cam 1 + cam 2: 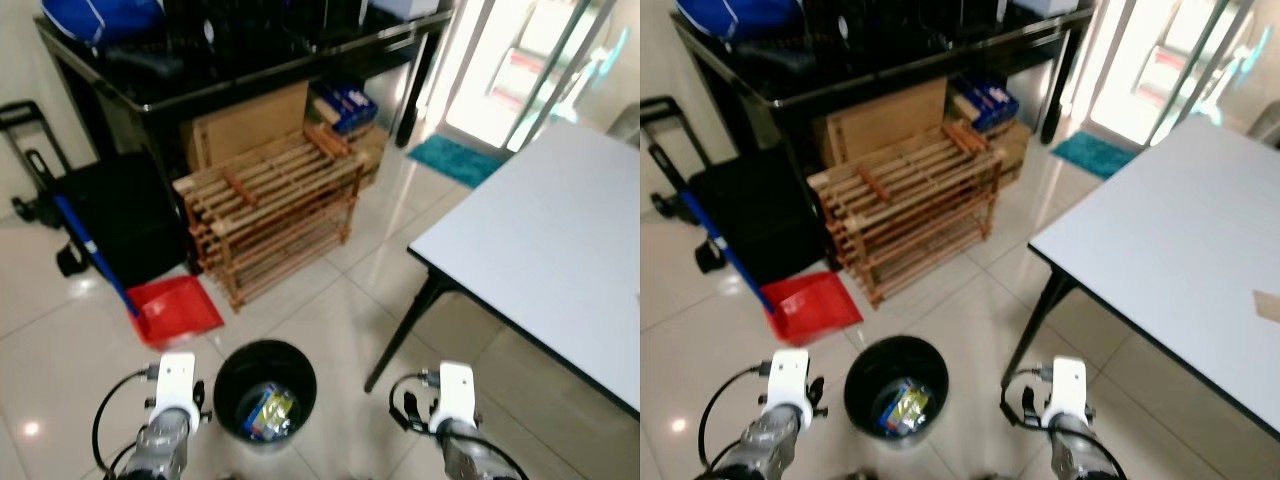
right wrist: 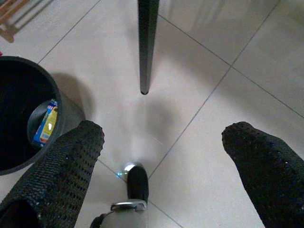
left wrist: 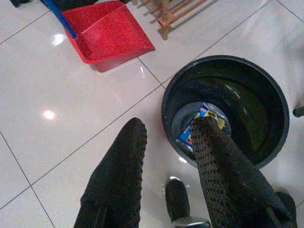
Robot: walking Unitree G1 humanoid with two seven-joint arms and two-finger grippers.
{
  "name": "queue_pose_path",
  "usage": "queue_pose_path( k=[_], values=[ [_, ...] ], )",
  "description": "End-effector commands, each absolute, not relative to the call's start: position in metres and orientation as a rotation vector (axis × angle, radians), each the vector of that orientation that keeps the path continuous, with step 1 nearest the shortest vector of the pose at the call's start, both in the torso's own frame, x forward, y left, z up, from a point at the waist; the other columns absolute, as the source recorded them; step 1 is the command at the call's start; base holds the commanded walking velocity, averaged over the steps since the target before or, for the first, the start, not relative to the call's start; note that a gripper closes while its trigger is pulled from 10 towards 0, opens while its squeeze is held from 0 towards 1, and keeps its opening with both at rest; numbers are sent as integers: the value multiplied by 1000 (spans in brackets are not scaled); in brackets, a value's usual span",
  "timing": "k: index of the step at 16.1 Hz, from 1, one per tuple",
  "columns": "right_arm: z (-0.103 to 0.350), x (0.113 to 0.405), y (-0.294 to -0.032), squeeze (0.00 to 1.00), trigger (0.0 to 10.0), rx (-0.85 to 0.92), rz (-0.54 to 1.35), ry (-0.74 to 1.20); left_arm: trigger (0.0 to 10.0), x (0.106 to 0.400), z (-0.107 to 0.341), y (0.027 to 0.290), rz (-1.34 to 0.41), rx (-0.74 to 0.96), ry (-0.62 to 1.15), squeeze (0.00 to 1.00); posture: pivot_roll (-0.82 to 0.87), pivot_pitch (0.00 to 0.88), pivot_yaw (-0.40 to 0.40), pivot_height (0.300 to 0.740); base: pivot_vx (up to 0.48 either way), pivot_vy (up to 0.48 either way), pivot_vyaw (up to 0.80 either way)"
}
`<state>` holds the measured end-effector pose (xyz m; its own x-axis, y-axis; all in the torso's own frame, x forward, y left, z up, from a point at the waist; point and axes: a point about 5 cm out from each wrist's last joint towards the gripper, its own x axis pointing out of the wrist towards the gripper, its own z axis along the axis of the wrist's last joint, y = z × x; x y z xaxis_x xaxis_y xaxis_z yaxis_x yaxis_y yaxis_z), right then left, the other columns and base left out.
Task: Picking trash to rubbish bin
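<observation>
Black bin [image 1: 264, 388]; one wrapper [image 1: 268, 412]; two end effectors apart

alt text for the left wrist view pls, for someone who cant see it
The left gripper, fingers open and holding nothing, hangs over a white tiled floor beside a round black bin that has a blue and yellow wrapper at its bottom. A red dustpan lies on the tiles beyond the bin.

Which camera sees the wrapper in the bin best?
The left wrist view: it looks down into the black bin at the blue-and-yellow wrapper, partly behind a finger. The eye views show it small; the right wrist view shows much of it.
</observation>
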<state>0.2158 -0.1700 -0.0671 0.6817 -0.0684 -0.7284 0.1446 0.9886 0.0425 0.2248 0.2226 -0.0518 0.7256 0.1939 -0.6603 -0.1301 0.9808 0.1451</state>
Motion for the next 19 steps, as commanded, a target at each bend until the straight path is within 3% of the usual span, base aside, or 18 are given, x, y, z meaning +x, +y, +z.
queue_pose_path(
  k=[1, 5, 9, 13, 19],
  values=[
    [-70, 211, -173, 0, 10000, 104, -131, 829, 10000, 221, -55, 221, 184, 99, 758, 0, -14, 30, -59, 740, 0, 0, 0],
    [-70, 210, -174, 0, 10000, 98, -128, 833, 10000, 220, -55, 222, 187, 106, 763, 0, -15, 28, -64, 740, 0, 0, 0],
    [-70, 212, -171, 0, 10000, 93, -114, 834, 10000, 218, -57, 222, 185, 134, 770, 0, -14, 21, -65, 740, 0, 0, -800],
    [-70, 211, -170, 0, 10000, 91, -106, 833, 10000, 214, -59, 223, 196, 147, 785, 0, -17, 20, -64, 740, 0, -186, 0],
    [-71, 210, -168, 0, 10000, 93, -95, 835, 10000, 214, -59, 222, 181, 159, 787, 0, -15, 20, -65, 740, 0, 0, -667]
  ],
)
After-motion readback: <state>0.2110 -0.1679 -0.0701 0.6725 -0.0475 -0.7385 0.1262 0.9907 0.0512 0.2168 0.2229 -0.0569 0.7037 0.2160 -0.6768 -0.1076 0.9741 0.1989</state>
